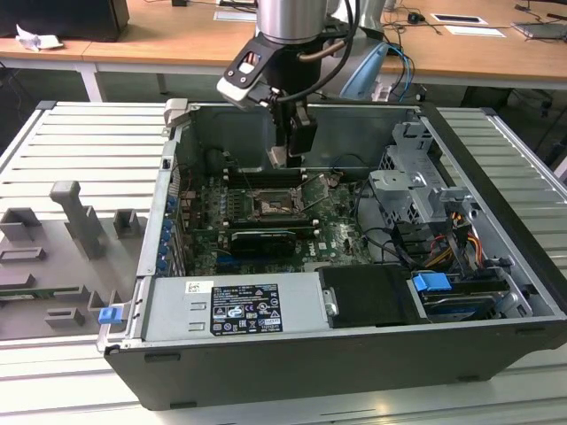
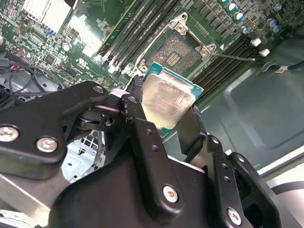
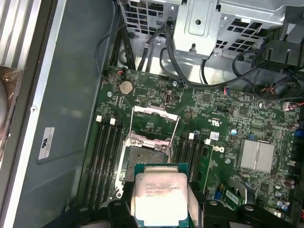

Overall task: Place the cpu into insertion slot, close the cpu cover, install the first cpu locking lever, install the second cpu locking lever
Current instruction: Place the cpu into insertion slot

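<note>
My gripper [image 2: 164, 113] is shut on the cpu [image 2: 167, 97], a flat square chip with a pale metal face and a green edge. In the first wrist view the cpu [image 3: 159, 197] sits between the black fingers [image 3: 198, 205], just short of the insertion slot [image 3: 145, 156]. That slot [image 2: 173, 54] is a dark square socket with a silver rim on the green board. The cpu cover [image 3: 154, 124], a thin silver frame, stands flipped open beyond the slot. In the exterior view the gripper [image 1: 288, 155] hangs inside the open computer case, a little above the slot [image 1: 270, 209].
Black memory slots [image 3: 107, 156] flank the socket on both sides. A thin lever wire [image 2: 232, 57] sticks out beside it. A green memory module [image 1: 261, 239], a power supply [image 1: 235, 305], a drive cage [image 1: 416, 186] and loose cables [image 3: 266, 80] crowd the case. Grey fixtures [image 1: 80, 217] stand at the exterior view's left.
</note>
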Robot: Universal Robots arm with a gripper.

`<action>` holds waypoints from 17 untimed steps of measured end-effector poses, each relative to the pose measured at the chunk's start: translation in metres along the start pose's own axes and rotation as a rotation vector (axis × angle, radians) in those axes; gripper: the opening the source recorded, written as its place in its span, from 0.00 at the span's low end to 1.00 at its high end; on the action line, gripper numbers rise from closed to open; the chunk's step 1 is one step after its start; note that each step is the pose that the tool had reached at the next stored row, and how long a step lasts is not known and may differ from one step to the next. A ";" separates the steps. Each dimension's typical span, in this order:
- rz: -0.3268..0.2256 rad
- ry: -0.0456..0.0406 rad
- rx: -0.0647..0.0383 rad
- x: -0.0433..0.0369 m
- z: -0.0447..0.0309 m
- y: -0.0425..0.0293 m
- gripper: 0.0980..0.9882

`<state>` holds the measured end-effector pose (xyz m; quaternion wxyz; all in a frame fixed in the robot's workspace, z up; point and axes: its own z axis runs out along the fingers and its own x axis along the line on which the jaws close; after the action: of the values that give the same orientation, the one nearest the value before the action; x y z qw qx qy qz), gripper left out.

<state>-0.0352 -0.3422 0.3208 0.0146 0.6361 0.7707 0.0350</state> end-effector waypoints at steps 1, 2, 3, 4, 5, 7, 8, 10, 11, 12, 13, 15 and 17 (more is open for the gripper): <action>0.005 -0.0003 0.000 0.0000 0.0008 -0.0001 0.48; 0.009 -0.0005 0.000 0.0000 0.0016 -0.0001 0.48; 0.012 -0.0006 0.001 0.0000 0.0021 -0.0002 0.48; 0.015 -0.0008 0.001 -0.0001 0.0026 -0.0002 0.48; 0.020 -0.0011 0.001 -0.0001 0.0035 -0.0003 0.48; 0.030 -0.0016 0.003 -0.0001 0.0052 -0.0004 0.48; 0.033 -0.0017 0.003 -0.0001 0.0056 -0.0004 0.48; 0.046 -0.0023 0.004 -0.0002 0.0078 -0.0006 0.48; 0.050 -0.0025 0.005 -0.0002 0.0085 -0.0006 0.48; 0.056 -0.0028 0.005 -0.0002 0.0094 -0.0007 0.48; 0.062 -0.0030 0.006 -0.0002 0.0106 -0.0008 0.48; 0.070 -0.0035 0.006 -0.0003 0.0120 -0.0009 0.48; 0.077 -0.0039 0.007 -0.0003 0.0133 -0.0010 0.48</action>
<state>-0.0352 -0.3422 0.3075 0.0127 0.6655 0.7456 0.0317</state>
